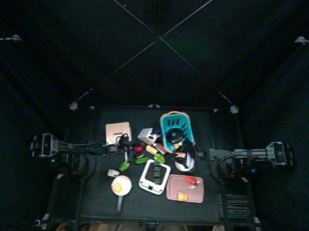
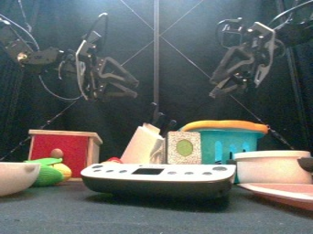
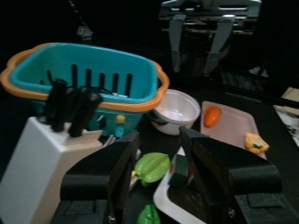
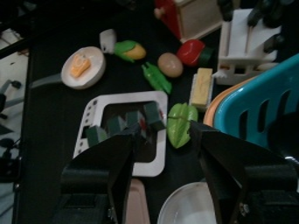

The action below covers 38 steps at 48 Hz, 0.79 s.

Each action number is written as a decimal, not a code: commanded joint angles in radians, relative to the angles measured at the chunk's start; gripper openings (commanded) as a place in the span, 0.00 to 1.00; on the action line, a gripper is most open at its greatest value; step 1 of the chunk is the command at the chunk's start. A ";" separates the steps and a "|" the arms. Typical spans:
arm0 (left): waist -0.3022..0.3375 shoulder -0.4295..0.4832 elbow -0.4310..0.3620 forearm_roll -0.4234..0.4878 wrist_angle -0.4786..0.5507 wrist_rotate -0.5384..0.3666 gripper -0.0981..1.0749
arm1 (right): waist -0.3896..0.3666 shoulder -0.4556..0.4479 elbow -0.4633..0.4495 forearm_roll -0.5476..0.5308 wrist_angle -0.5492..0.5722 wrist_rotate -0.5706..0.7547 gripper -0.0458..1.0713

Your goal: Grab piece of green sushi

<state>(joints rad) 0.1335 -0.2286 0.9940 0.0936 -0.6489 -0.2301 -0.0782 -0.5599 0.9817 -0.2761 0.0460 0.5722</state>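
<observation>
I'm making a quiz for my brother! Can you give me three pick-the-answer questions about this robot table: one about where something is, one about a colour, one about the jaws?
1. Where do the black knives stand?
A. in the white block
B. in a bowl
C. on a plate

2. What colour is the rim of the basket?
A. red
B. orange
C. white

3. How are the jaws of the left gripper and the right gripper?
A. both open
B. both shut on food
C. one open, one shut

Answers: 1 A, their handles stick out of the block. 2 B, an orange band tops the teal walls. 3 A, each wrist view shows a wide gap with nothing held.
</observation>
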 commanded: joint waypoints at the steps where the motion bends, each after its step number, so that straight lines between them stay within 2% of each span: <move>1: -0.066 0.000 -0.020 0.006 -0.012 0.002 0.78 | 0.026 -0.046 0.038 0.003 -0.018 0.002 0.79; 7: -0.117 0.006 -0.029 0.006 -0.017 0.002 0.78 | 0.067 -0.063 0.083 -0.003 -0.023 0.000 0.79; 16: -0.147 0.044 -0.052 0.017 -0.017 0.005 0.78 | 0.078 -0.058 0.092 -0.044 -0.038 -0.005 0.79; 24: -0.140 0.133 -0.120 0.118 -0.002 0.012 0.79 | 0.078 -0.057 0.095 -0.086 -0.055 -0.002 0.79; 30: -0.132 0.199 -0.195 0.206 0.058 0.026 0.79 | 0.080 -0.048 0.100 -0.107 -0.081 -0.002 0.79; 38: -0.092 0.250 -0.255 0.196 0.199 0.029 0.79 | 0.078 -0.035 0.101 -0.112 -0.086 -0.002 0.79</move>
<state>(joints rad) 0.0184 0.0123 0.7839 0.2991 -0.5062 -0.2025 -0.0015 -0.5937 1.0937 -0.3866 -0.0291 0.5691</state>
